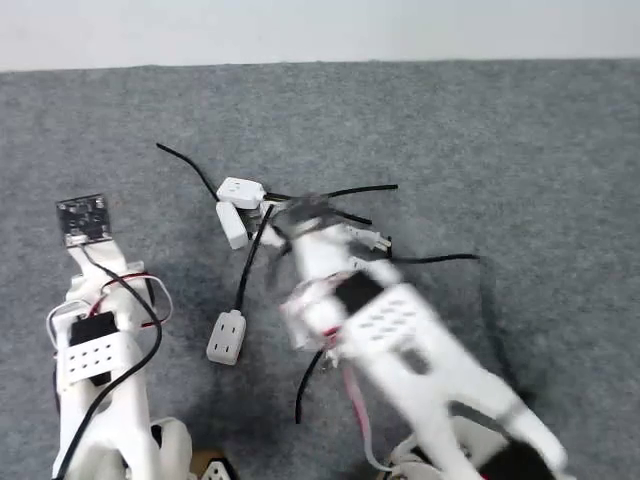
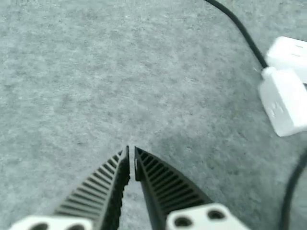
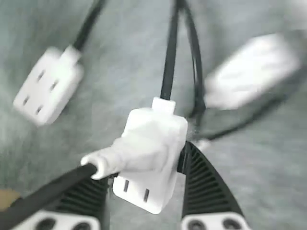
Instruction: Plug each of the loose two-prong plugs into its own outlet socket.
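Observation:
My right gripper (image 3: 146,184) is shut on a white outlet socket (image 3: 156,143) with two slots showing at its near end. A white plug (image 3: 112,160) on a black cord sits against the side of that socket. In the high view this gripper (image 1: 305,235) is at the middle of the table among the black cords. Another white socket (image 3: 45,86) lies off to the side, also seen on the mat (image 1: 227,337). Two more white sockets (image 1: 240,192) (image 1: 231,225) lie together farther back. My left gripper (image 2: 132,155) is shut and empty over bare mat, apart from those sockets (image 2: 285,100).
A grey mat (image 1: 500,140) covers the table. Black cords (image 1: 350,190) loop around the middle, one trailing right (image 1: 440,259). A loose white plug (image 1: 375,240) lies just right of the right gripper. The left arm (image 1: 95,340) stands at the near left.

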`<action>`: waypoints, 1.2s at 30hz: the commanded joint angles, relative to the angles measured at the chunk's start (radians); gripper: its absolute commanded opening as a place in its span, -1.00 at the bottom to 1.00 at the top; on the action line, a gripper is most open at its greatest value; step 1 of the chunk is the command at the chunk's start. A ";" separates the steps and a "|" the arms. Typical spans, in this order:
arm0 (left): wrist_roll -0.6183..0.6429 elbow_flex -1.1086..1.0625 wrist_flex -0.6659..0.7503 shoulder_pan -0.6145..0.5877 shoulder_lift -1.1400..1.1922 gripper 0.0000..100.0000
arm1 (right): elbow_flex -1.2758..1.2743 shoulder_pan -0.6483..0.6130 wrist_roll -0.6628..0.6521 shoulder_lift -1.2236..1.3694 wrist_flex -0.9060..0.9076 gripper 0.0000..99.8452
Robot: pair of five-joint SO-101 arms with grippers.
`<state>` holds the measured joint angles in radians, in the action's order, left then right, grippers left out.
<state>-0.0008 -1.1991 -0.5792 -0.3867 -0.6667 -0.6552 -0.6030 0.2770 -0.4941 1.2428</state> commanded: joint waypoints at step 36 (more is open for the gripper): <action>0.017 -0.074 -0.365 0.470 -0.012 -0.54 | 0.245 1.554 -0.703 0.415 -0.260 -0.54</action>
<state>0.0529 -1.2835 -0.9352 0.0813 -0.6667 -0.4726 0.9421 -0.4166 -0.0736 0.9682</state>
